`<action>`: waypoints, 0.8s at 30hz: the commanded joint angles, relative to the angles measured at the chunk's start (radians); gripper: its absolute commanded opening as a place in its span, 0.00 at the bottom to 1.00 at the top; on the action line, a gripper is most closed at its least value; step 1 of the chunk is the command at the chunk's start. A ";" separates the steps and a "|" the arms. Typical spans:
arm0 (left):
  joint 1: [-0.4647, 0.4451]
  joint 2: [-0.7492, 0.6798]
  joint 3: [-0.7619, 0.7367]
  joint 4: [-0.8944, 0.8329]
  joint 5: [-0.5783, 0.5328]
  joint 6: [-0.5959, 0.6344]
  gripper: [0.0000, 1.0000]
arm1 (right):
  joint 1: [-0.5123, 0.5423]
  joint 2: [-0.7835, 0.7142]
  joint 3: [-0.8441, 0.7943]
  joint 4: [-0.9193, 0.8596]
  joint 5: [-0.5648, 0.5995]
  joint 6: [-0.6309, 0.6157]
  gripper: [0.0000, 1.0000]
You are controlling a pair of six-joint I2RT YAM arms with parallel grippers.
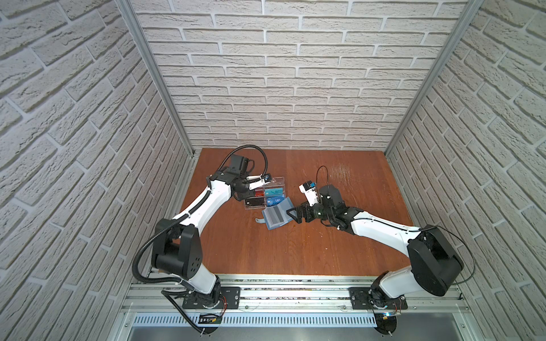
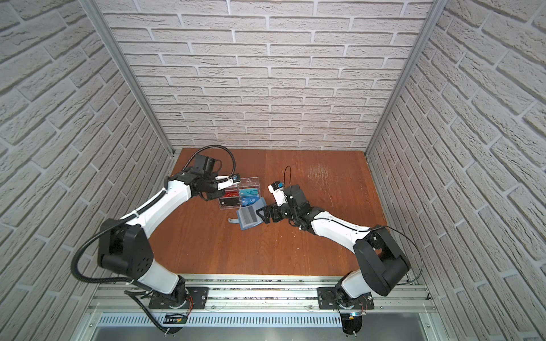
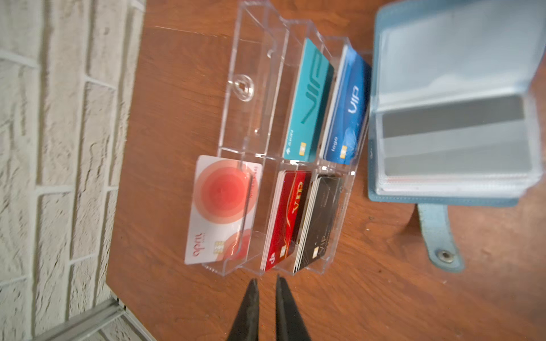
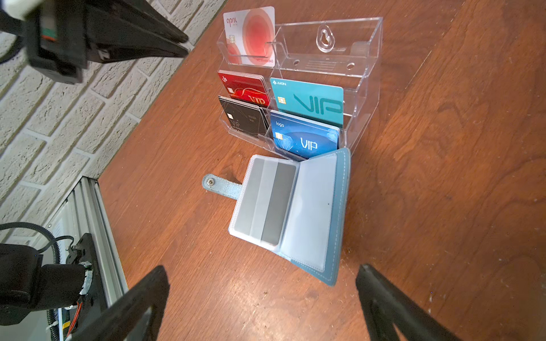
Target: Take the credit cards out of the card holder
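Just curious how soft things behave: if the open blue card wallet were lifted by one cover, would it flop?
Probably floppy: the wallet lies open like a book with stacked clear sleeves, which would likely fan out. It looks thin, so probably light. The strap would likely dangle.

We see a clear acrylic six-compartment rack [image 1: 276,180] [image 2: 251,180] left of centre in both top views, on the reddish-brown wooden bench [image 1: 295,251]; a white red-circled card [image 4: 251,32] stands in its tallest tier.
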 commanded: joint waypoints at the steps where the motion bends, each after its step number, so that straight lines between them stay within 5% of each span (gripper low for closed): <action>1: -0.006 -0.119 -0.073 0.146 0.040 -0.179 0.25 | -0.003 -0.027 0.003 0.016 0.040 -0.003 1.00; 3: -0.005 -0.200 -0.133 0.225 0.054 -0.269 0.53 | -0.004 -0.037 0.003 -0.005 0.096 -0.001 1.00; 4: -0.005 -0.245 -0.168 0.263 0.058 -0.308 0.94 | -0.004 -0.041 0.005 -0.021 0.123 -0.001 1.00; 5: -0.006 -0.290 -0.198 0.292 0.067 -0.340 0.98 | -0.005 -0.047 0.005 -0.031 0.149 0.000 1.00; 12: -0.017 -0.454 -0.332 0.418 0.137 -0.570 0.98 | -0.011 -0.049 0.052 -0.147 0.302 0.065 1.00; 19: -0.062 -0.455 -0.302 0.322 0.002 -0.993 0.98 | -0.021 -0.027 0.022 -0.056 0.114 0.070 1.00; 24: -0.179 -0.436 -0.341 0.359 -0.037 -1.127 0.98 | -0.017 -0.011 0.017 -0.038 0.079 0.049 1.00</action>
